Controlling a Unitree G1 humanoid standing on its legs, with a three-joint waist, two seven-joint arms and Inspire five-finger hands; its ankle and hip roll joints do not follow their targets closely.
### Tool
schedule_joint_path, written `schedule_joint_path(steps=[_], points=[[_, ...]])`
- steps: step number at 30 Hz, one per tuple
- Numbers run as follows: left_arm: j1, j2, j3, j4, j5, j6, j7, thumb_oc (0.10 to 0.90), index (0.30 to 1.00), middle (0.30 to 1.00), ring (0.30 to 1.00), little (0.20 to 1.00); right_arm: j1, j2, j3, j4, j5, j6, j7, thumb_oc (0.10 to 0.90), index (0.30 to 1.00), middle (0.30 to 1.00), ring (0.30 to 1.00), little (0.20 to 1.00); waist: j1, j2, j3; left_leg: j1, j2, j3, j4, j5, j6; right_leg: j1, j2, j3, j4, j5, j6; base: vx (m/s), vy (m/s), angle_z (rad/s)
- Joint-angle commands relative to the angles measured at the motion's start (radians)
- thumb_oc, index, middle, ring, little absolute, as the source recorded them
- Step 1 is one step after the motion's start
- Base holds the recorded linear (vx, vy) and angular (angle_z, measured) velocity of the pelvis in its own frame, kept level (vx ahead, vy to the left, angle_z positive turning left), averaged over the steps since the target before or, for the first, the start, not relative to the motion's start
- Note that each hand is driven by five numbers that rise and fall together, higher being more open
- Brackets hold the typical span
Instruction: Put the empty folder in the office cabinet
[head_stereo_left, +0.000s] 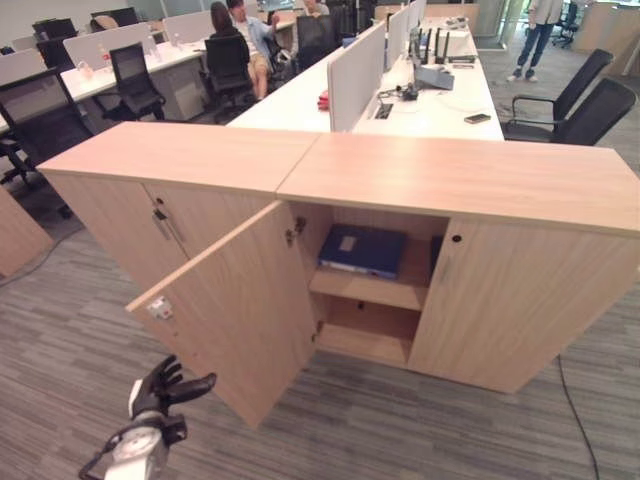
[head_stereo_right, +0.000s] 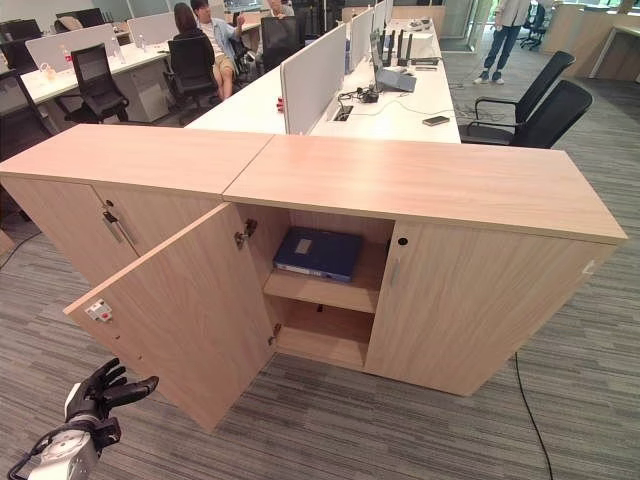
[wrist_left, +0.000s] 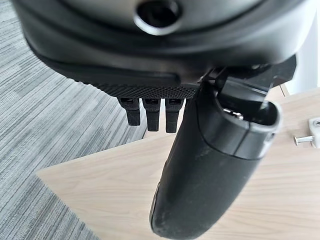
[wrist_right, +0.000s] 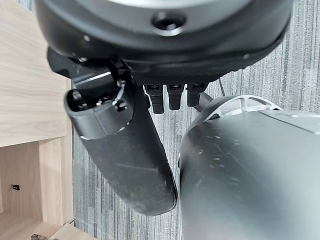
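Low at about seven o'clock in the head views, my left hand (head_stereo_left: 165, 388) hangs just off the free edge of the open cabinet door (head_stereo_left: 235, 310), not touching it as far as I can tell. Fingers are loosely spread and relaxed, holding nothing, thumb pointing toward three o'clock at the door's lower corner. From the left wrist, the fingertips (wrist_left: 150, 114) hang short and straight over the pale wood panel, thumb extended beside them, grey carpet (wrist_left: 55, 125) off to the side. My right hand (wrist_right: 145, 150) shows from its own wrist camera: fingers straight in a row, thumb out, nothing between them, carpet beyond and a strip of the cabinet's wood at the edge. Blue folder (head_stereo_left: 362, 248) lies flat on the upper shelf (head_stereo_left: 370, 288) inside the office cabinet (head_stereo_left: 470, 180), in the opened left half of the right-hand unit. Its long axis runs roughly from ten o'clock to four o'clock, a white label on its top face toward the back. Lower shelf space sits beneath it. Right door of that unit is closed. Beyond, at twelve o'clock, stand white desks (head_stereo_left: 430, 110) with partitions, black office chairs (head_stereo_left: 575, 105), and seated people (head_stereo_left: 240, 40).
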Motion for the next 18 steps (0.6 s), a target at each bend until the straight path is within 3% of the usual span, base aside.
schedule_joint_path(steps=[1, 11, 18], points=[[-0.215, 0.150, -0.033, -0.085, 0.057, -0.092, -0.007, 0.800, 0.900, 0.900, 0.900, 0.900, -0.052, 0.031, 0.025, 0.001, 0.011, -0.022, 0.019, 0.800, 0.900, 0.900, 0.900, 0.900, -0.023, -0.034, -0.027, 0.062, -0.026, 0.056, -0.001, -0.140, -0.012, -0.067, 0.004, 0.058, -0.084, 0.075, 0.053, 0.00, 0.000, 0.00], [-0.385, 0.251, -0.116, 0.079, 0.098, -0.086, -0.004, 0.800, 0.900, 0.900, 0.900, 0.900, -0.046, 0.029, 0.045, -0.007, 0.021, -0.023, 0.028, 0.800, 0.900, 0.900, 0.900, 0.900, -0.057, -0.043, -0.040, 0.080, -0.032, 0.081, -0.003, -0.152, -0.008, -0.075, 0.001, 0.082, -0.089, 0.091, 0.065, 0.00, 0.002, -0.03], [-0.467, 0.277, -0.150, 0.202, 0.060, -0.084, -0.013, 0.800, 0.900, 0.900, 0.900, 0.900, -0.044, 0.024, 0.046, 0.006, 0.024, -0.021, 0.030, 0.800, 0.900, 0.900, 0.900, 0.900, -0.070, -0.049, -0.039, 0.089, -0.034, 0.093, -0.003, -0.155, -0.006, -0.079, 0.002, 0.098, -0.091, 0.100, 0.072, 0.00, 0.007, -0.08]])
